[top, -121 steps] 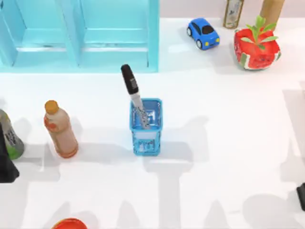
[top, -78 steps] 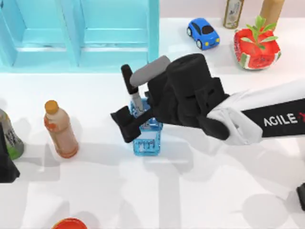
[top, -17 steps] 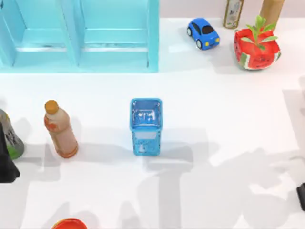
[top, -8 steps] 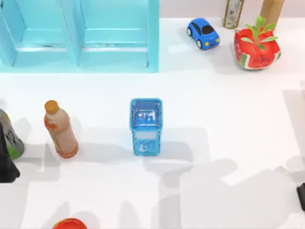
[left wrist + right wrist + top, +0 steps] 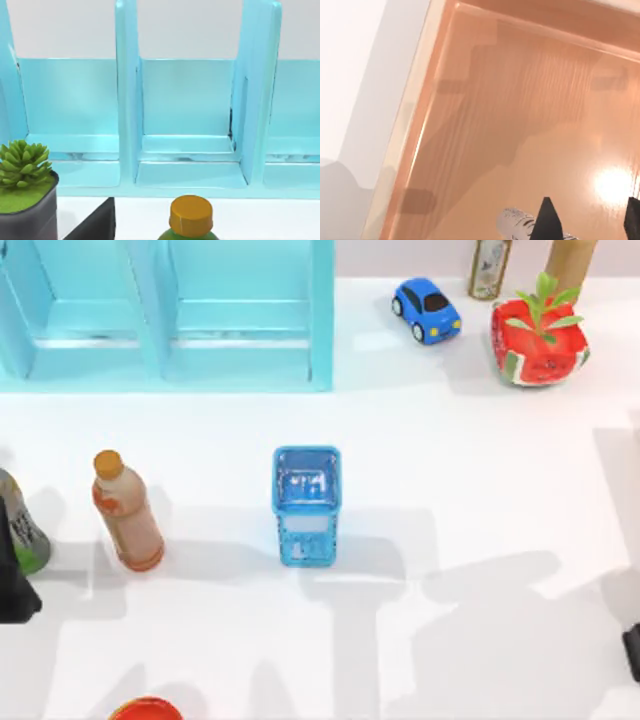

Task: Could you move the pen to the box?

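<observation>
The box [image 5: 485,100] is an orange-brown tray with a pale rim, seen from above in the right wrist view. My right gripper [image 5: 589,222] hangs over its inside, its two dark fingertips [image 5: 546,220] standing apart with the box floor between them. The pen's silver-grey end [image 5: 516,225] pokes out beside one fingertip, at about the fingertips' height; the rest of the pen is hidden, and I cannot tell whether it touches the finger. A dark part of my parked left arm [image 5: 12,590] sits at the table's left edge.
A blue square holder [image 5: 306,502] stands mid-table with nothing sticking out of it. An orange bottle [image 5: 126,512] and a green bottle [image 5: 20,530] stand at the left. A light-blue shelf [image 5: 170,320], a toy car [image 5: 427,310] and a red pot [image 5: 538,338] line the back.
The pen stood in the blue holder; my right arm reached it and carried it off to the right, out of the top view. Only the arm's shadows have shifted over the last second.
</observation>
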Motion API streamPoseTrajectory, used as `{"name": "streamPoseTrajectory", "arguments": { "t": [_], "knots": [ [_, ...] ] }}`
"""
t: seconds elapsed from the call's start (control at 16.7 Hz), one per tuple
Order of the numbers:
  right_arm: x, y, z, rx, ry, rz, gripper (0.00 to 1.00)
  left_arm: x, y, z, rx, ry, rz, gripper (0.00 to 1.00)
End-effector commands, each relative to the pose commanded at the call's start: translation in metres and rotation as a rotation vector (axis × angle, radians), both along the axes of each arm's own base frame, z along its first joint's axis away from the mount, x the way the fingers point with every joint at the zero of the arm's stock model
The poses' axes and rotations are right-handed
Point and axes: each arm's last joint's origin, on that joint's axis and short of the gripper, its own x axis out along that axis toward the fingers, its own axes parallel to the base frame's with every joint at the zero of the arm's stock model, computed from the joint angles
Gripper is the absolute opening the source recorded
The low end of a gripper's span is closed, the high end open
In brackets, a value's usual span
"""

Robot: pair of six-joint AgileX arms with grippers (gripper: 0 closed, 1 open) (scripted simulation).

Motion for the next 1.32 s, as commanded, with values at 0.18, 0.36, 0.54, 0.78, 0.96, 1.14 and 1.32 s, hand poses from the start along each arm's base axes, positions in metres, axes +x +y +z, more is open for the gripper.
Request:
{"name": "streamPoseTrajectory", "arguments": {
  "t": [0.18, 0.36, 0.54, 0.78, 0.96, 1.14, 1.32],
  "knots": [
    [0.0006, 0.0004, -0.0027, 0.001, 0.002, -0.001, 0.0, 0.0, 0.0, 0.0, 0.0, 0.0, 0.0, 1.0],
    [0.0006, 0.0004, -0.0027, 0.001, 0.002, -0.001, 0.15, 0.0, 0.0, 0.0, 0.0, 0.0, 0.0, 1.0],
    [0.0006, 0.0004, -0.0027, 0.001, 0.002, -0.001, 0.38, 0.0, 0.0, 0.0, 0.0, 0.0, 0.0, 1.0],
    [0.0006, 0.0004, -0.0027, 0.001, 0.002, -0.001, 0.68, 0.0, 0.0, 0.0, 0.0, 0.0, 0.0, 1.0],
    [0.0006, 0.0004, -0.0027, 0.001, 0.002, -0.001, 0.9, 0.0, 0.0, 0.0, 0.0, 0.0, 0.0, 1.0],
    [0.0006, 0.0004, -0.0027, 0.001, 0.002, -0.001, 1.0, 0.0, 0.0, 0.0, 0.0, 0.0, 0.0, 1.0],
    [0.0006, 0.0004, -0.0027, 0.001, 0.002, -0.001, 1.0, 0.0, 0.0, 0.0, 0.0, 0.0, 0.0, 1.0]
  ]
}}
